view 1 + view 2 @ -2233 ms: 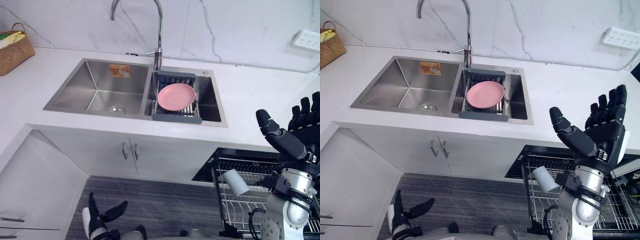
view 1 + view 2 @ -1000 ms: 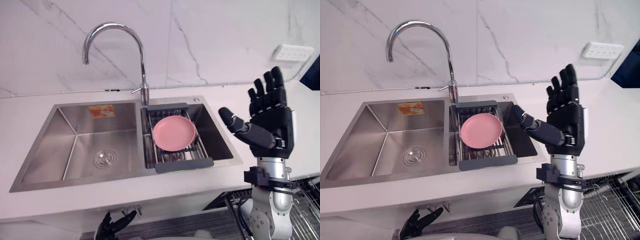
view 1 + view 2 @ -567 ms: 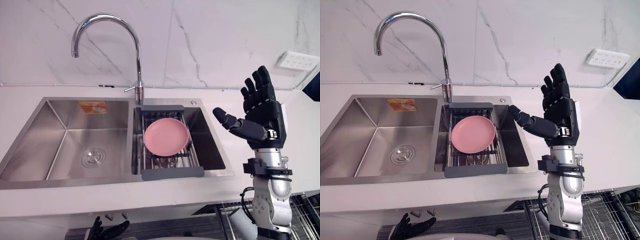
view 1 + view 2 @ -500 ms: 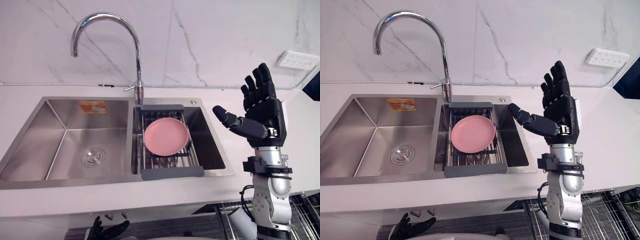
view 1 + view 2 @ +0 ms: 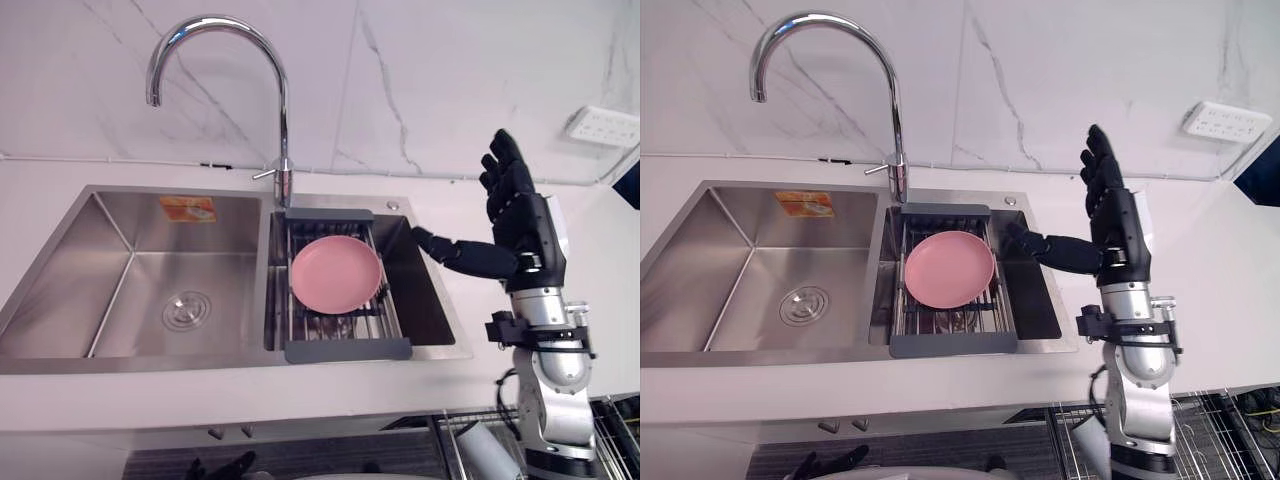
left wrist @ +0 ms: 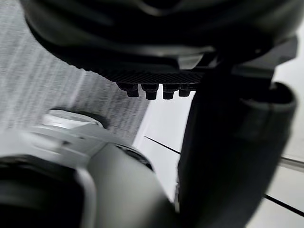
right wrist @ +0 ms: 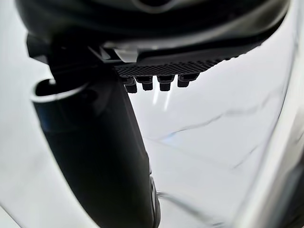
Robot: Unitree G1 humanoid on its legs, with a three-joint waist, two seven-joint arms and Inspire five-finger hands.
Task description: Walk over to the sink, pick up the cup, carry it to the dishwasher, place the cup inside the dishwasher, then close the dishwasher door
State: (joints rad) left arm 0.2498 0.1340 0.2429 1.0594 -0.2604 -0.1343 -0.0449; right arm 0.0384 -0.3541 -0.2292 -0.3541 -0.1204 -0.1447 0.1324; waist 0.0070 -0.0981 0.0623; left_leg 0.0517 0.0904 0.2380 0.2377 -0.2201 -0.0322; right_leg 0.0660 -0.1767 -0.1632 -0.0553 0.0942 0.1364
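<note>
A white cup (image 5: 478, 450) lies on its side in the dishwasher's wire rack (image 5: 1210, 420), below the counter edge at the lower right. My right hand (image 5: 525, 225) is raised over the counter just right of the sink (image 5: 130, 260). Its fingers are straight and upright, and its thumb reaches out over the right basin; it is open and holds nothing. In the right wrist view its thumb (image 7: 95, 142) stands against the marble wall. My left hand (image 5: 225, 467) hangs low in front of the cabinet, fingers relaxed, empty.
A pink plate (image 5: 336, 274) rests on a grey drying rack (image 5: 347, 349) across the right basin. A tall chrome faucet (image 5: 283, 120) rises behind the sink's divider. A white wall socket (image 5: 603, 125) sits at the upper right, above the white counter (image 5: 450, 385).
The view has swung up from the cabinet fronts to the sink. My right hand has turned more edge-on, and its thumb has dropped toward the right basin.
</note>
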